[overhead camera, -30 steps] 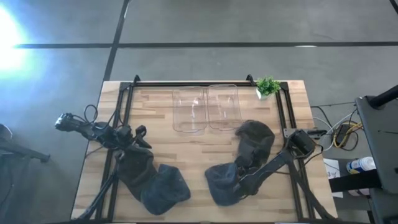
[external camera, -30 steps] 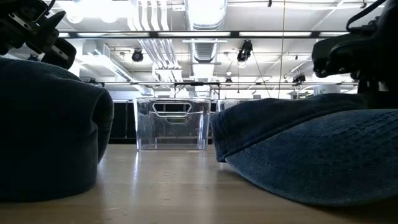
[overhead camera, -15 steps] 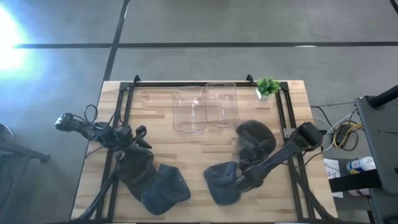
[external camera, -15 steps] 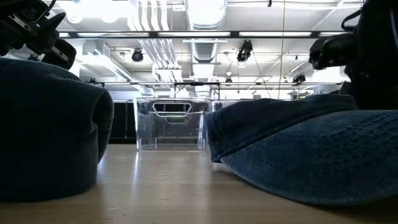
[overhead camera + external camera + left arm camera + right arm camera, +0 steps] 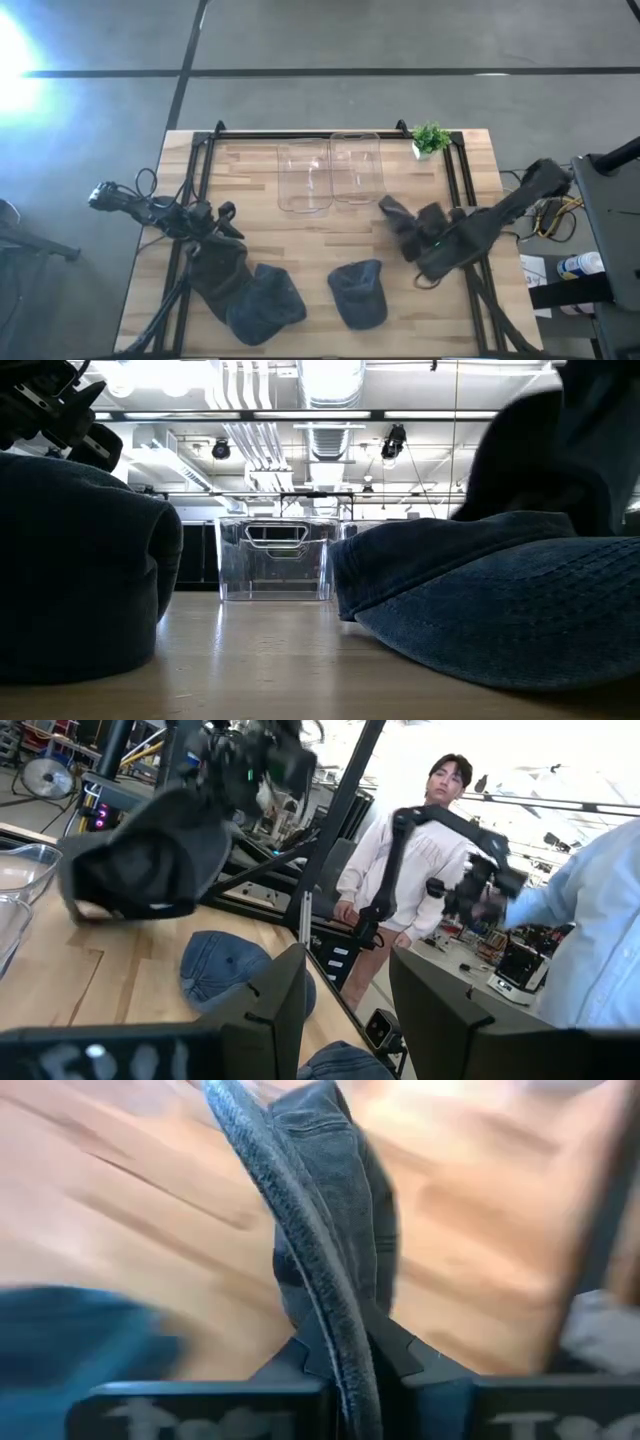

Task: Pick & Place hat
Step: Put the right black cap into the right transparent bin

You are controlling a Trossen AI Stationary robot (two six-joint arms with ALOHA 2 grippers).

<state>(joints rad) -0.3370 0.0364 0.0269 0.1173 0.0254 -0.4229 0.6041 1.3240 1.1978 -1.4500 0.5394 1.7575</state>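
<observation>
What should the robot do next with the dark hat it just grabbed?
Probably carry it toward the clear bins. The right gripper is shut on the dark hat, pinching its edge, and the hat hangs just short of the bins, so a short move over should come next.

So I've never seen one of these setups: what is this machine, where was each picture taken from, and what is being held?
Two dark robot arms work at a wooden table. One camera looks straight down, one sits at table height, and one rides on each wrist. On the table lie a blue denim cap, another dark blue hat under the left arm, two clear plastic bins and a small green plant. The right gripper is shut on the brim of a dark grey cap, lifting it. The left gripper waits, open. People stand beyond the table.
</observation>
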